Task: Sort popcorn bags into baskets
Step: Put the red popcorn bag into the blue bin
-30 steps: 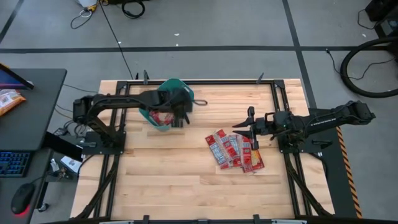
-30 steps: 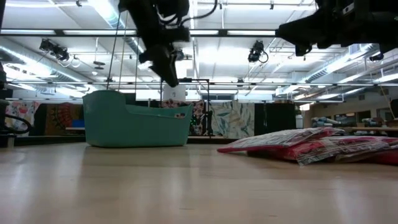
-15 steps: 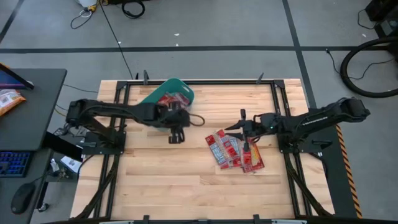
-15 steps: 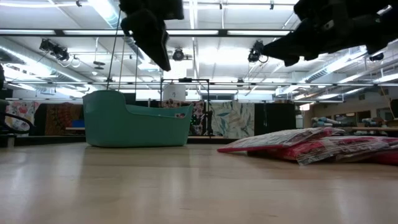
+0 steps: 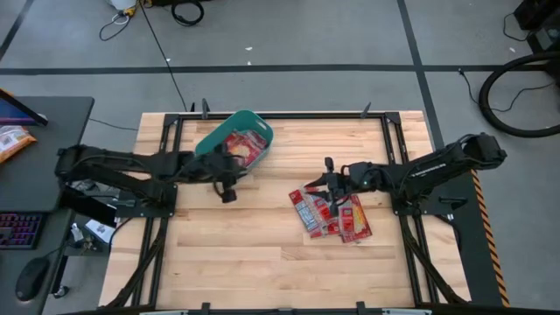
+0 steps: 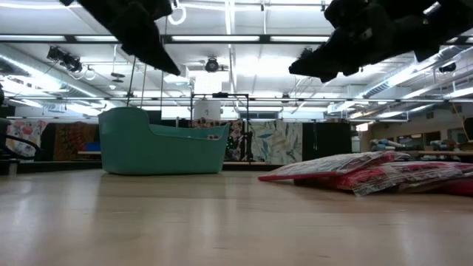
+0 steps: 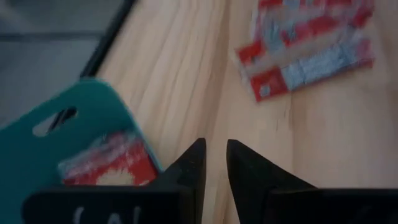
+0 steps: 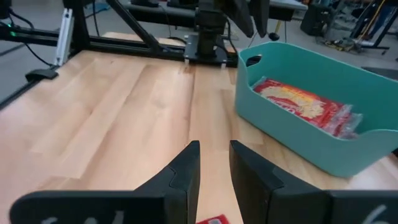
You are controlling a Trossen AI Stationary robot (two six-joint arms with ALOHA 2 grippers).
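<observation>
Two sets of fingers over the surface, both empty.
Since a second ago my left fingers (image 5: pixel 227 189) have left the teal basket (image 5: pixel 213 137), with popcorn bags (image 5: pixel 242 144) inside, and narrowed to a slim gap beside it. My right fingers (image 5: pixel 327 182), a narrow gap unchanged, have reached over the popcorn pile (image 5: pixel 331 213).
</observation>
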